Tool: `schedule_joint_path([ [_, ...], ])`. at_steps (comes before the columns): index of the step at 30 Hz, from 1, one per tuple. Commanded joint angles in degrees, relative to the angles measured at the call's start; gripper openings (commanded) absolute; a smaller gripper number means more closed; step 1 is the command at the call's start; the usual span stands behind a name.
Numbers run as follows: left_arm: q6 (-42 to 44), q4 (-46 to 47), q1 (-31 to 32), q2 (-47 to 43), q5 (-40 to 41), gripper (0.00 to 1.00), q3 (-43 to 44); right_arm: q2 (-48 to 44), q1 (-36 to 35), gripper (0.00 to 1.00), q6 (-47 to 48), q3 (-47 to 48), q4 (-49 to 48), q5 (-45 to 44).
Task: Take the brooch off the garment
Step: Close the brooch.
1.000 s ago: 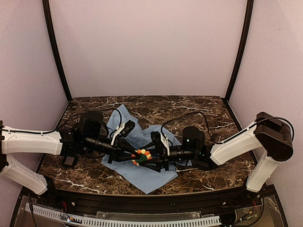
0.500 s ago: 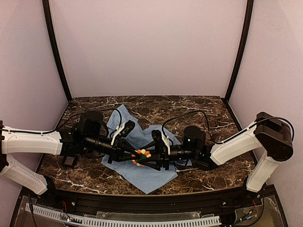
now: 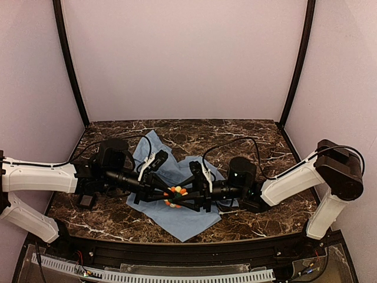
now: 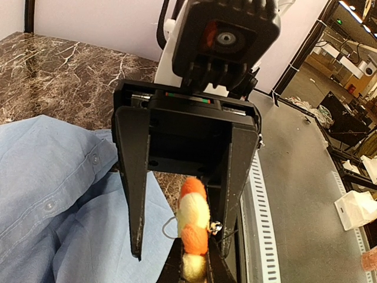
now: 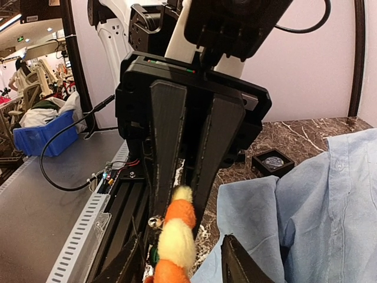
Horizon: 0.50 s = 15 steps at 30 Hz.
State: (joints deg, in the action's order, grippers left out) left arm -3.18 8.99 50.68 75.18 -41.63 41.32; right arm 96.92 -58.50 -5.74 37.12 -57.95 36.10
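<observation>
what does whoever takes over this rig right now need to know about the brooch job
Left tool: shut on the brooch, gripping it edge-on.
Right tool: open, set either side of the brooch; contact unclear.
Shirt: lying under both tools.
Done: brooch gripped; both wrist views show it beside the fabric, not on it.
Left: I cannot see whether the pin is fully free. Probably ease the brooch away, then set it down clear of the shirt.

Glossy white plastic arm shells [image 3: 35,175]; matte black cylindrical joints [image 3: 115,154]; looping black cables [image 3: 235,140]; black wedge-fingered right gripper [image 4: 178,256].
</observation>
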Motion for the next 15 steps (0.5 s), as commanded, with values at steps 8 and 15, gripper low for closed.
schedule_joint_path([
  [8, 0.3, 2.6, 0.2, -3.0, -2.9, 0.01, -0.2, 1.2, 1.4, 0.39, -3.0, -0.7, -3.1, 3.7],
  [15, 0.5, 2.3, 0.2, -2.4, -3.0, 0.01, 0.0, 1.8, 1.4, 0.33, -3.2, 0.5, -1.3, 5.1],
])
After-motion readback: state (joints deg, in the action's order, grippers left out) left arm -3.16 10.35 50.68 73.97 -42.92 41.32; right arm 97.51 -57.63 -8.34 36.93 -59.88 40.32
